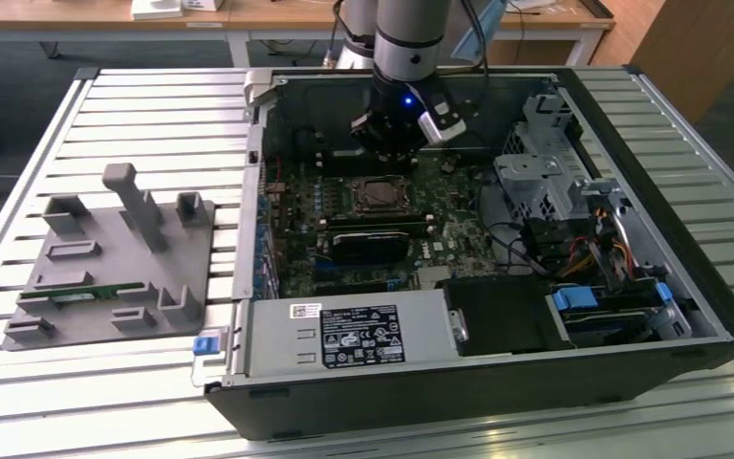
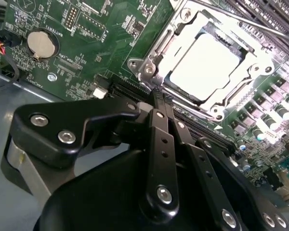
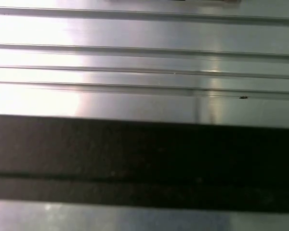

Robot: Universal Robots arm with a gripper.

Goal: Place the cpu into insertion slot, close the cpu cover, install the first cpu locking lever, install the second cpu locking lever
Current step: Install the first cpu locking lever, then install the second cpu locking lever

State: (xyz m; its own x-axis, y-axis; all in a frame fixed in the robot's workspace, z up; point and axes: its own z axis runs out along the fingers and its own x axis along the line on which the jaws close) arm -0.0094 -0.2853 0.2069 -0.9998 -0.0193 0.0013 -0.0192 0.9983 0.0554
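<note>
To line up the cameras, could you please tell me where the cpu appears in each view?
Exterior view: the cpu lies just by the gripper.
Second wrist view: the cpu is the bright square beyond the gripper.
First wrist view: metal slats and a dark band.
Shared landmark: the silver cpu cover framing it.

Exterior view overlooks the whole computer case (image 1: 469,402); second wrist view sits close above its motherboard (image 2: 86,43).
</note>
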